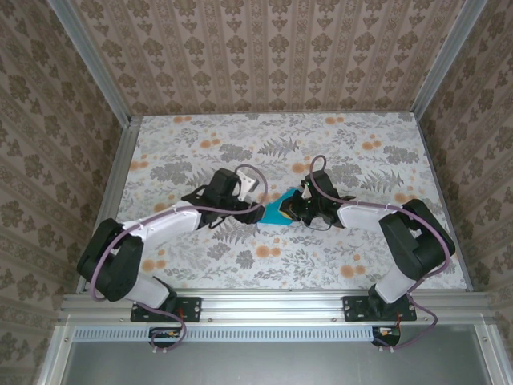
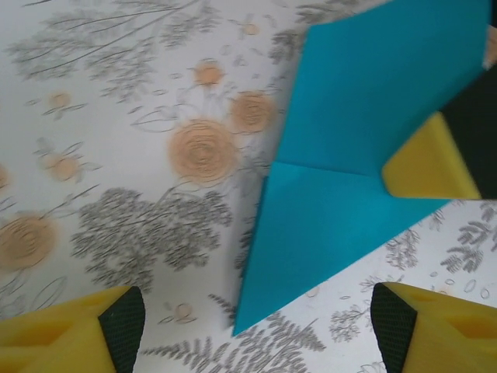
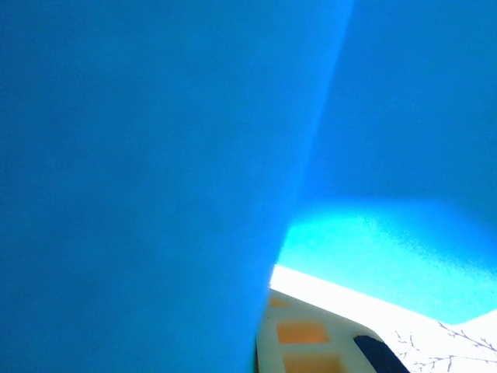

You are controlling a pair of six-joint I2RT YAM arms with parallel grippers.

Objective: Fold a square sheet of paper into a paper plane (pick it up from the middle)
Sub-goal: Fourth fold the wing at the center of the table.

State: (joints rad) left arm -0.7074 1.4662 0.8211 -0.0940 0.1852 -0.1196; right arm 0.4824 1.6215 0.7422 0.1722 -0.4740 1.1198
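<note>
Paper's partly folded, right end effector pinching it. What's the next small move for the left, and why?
Probably ease the left end effector forward and close on the free lower flap of the sheet of paper. It stands wide open and is not touching the sheet, while the right end effector pinches the opposite edge.

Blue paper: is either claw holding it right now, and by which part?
The right claw is shut on the folded paper, pinching its edge where the crease ends, away from the pointed tip. The left claw is open, holding nothing.
</note>
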